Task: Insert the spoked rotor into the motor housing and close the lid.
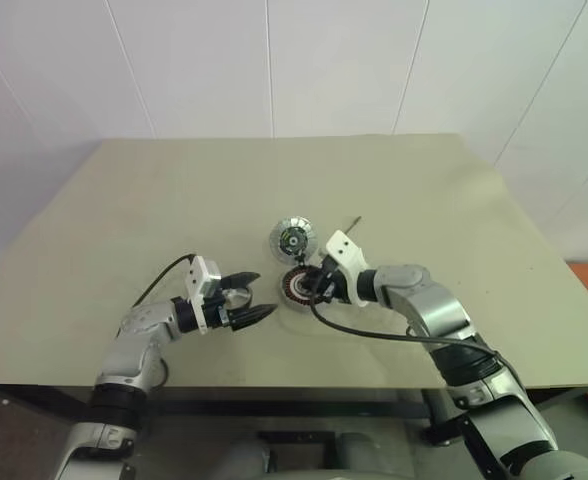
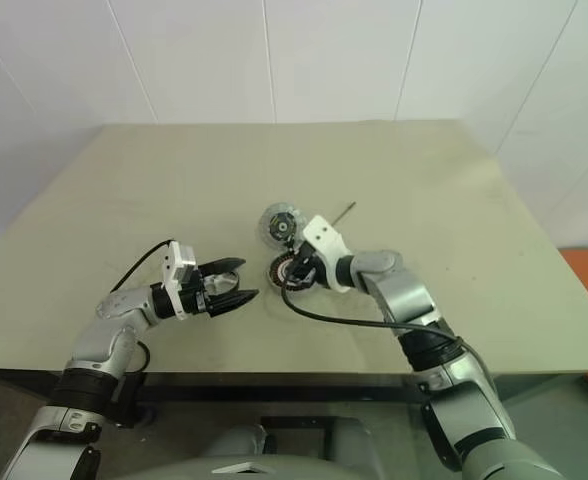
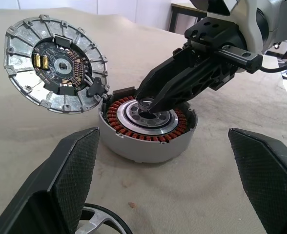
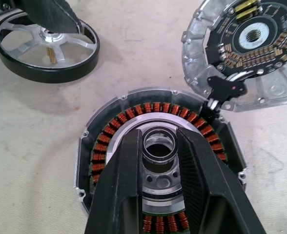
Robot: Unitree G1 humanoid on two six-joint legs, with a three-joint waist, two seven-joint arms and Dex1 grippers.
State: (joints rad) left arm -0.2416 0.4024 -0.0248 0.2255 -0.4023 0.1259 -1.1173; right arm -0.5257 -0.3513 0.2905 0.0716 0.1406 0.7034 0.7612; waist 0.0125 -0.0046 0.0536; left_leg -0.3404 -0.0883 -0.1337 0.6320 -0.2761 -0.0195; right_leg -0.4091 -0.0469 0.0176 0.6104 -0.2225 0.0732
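From my head views, the housing [image 1: 299, 285] sits near the table [image 1: 124, 200] middle, with the lid [image 1: 291, 239] just beside it at 12 o'clock. My right gripper [image 1: 314, 283] covers the housing's 3 o'clock side, so its centre is hard to make out. My left gripper [image 1: 256, 297] hangs level at the housing's 9 o'clock, fingers spread wide, holding nothing. A thin dark pin [image 1: 353, 221] lies near the lid at 2 o'clock, too small to identify.

In my left wrist view, my two fingers [image 3: 72, 170] stand far apart, the rotor [image 3: 100, 222] lying between them, mostly cut off by the frame edge. Ahead, my right gripper's tips dip into the housing's hub.

In my right wrist view, my fingers [image 4: 121, 185] pinch a small metal ring [image 4: 159, 142] at the housing's centre, hiding the windings beneath them. The lid is partly cropped. The rotor's hub lies under my left fingertip [image 4: 55, 17].
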